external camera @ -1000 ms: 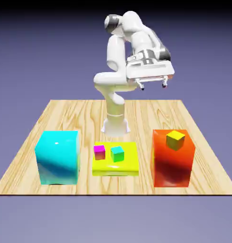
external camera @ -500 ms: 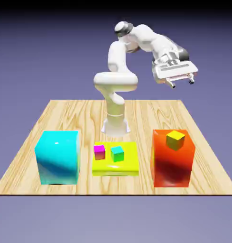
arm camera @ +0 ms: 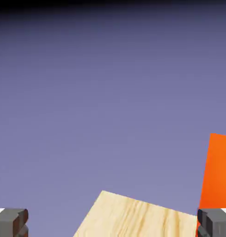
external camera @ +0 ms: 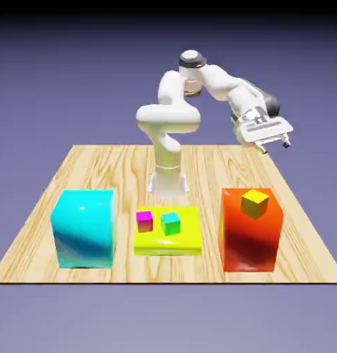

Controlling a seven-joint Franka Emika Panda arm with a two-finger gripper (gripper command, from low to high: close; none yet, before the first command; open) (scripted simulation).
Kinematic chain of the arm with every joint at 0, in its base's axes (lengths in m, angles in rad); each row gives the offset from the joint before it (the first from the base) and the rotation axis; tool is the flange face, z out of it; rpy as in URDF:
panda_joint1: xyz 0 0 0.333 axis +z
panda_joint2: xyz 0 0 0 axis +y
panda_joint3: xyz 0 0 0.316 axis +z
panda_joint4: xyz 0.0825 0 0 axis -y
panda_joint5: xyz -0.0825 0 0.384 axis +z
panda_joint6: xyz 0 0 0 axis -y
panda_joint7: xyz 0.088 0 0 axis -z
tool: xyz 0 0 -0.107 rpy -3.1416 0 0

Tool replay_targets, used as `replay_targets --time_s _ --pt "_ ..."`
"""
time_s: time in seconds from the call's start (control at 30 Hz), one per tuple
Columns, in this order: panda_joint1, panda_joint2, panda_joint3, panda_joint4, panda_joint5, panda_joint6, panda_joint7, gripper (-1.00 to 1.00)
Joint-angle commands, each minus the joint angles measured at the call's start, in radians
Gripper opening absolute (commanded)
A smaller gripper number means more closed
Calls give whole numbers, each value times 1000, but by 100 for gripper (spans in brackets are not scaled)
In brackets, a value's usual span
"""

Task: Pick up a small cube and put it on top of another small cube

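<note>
Tool [external camera: 276, 145] – further right, lower vs. earlier

White arm [external camera: 172, 117], rounded joints, sm. grey fingers [external camera: 286, 144]

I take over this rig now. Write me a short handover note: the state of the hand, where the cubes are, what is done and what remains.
Hand: open, empty, in the air beyond the orange block, toward the exterior view's right.
Cubes: the magenta small cube and the teal small cube sit side by side, apart, on the yellow block. The yellow small cube sits on the orange block.
Done: nothing; no small cube is on another.
Left: grasp one small cube, lift it, set it on another, release.
</note>
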Motion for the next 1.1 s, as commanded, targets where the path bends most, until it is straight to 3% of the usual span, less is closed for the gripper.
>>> replay_targets --time_s 0.0,0.63,0.87,0.9,1.07 --pt "-2 -15 35 2 44 -2 -10 0" --pt "-41 -295 702 33 869 -46 -192 0" --pt "-128 -508 764 182 885 -118 -101 0" --pt "-128 -508 764 182 885 -118 -101 -100" --pt "-69 -363 722 81 874 -69 -163 -100"
